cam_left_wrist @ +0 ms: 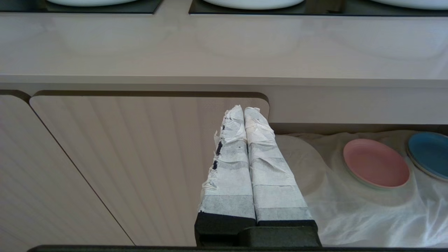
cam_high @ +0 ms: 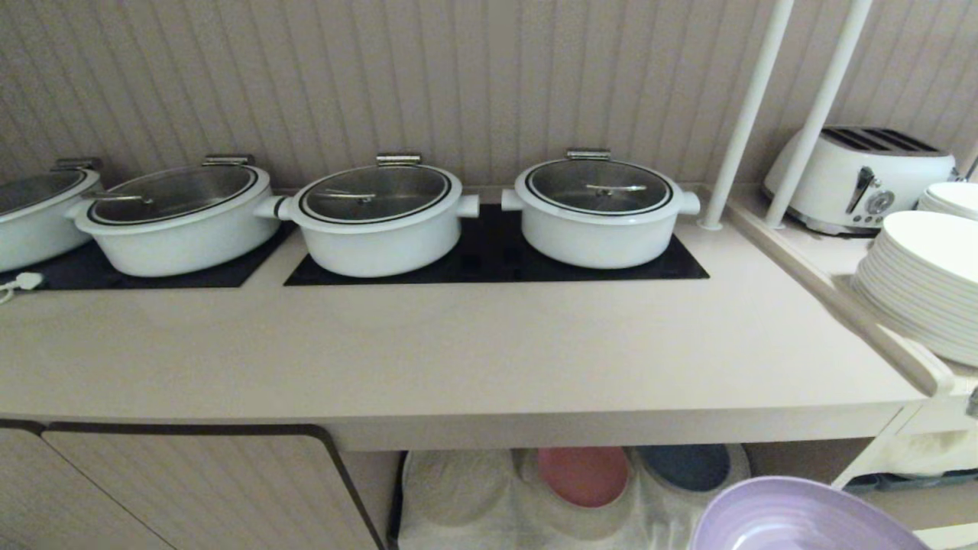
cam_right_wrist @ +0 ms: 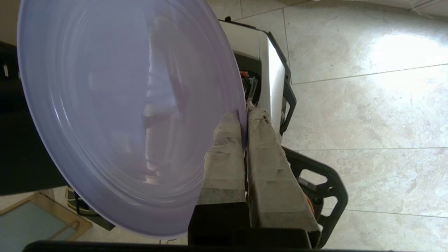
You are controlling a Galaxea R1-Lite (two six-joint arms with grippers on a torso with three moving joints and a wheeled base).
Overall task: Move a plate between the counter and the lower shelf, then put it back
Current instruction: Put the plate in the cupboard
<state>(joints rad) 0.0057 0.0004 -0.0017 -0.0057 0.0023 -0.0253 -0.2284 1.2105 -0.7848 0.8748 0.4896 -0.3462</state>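
Surface: carrying four white pots along the back.
Lower shelf: holding a pink plate and a blue plate on white cloth.
Plate: hanging tilted below the surface's front edge, off the shelf.
Right tool: pinching the plate's rim.
Left tool: resting clenched, holding nothing, before the cabinet door.

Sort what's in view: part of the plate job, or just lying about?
Job:
- plate, rim pinched in right gripper
- counter
- lower shelf, cloth-lined

Lying about:
- pink plate and blue plate, on the shelf
- white pots
- toaster
- white plate stack
- left gripper, shut, idle by the cabinet door
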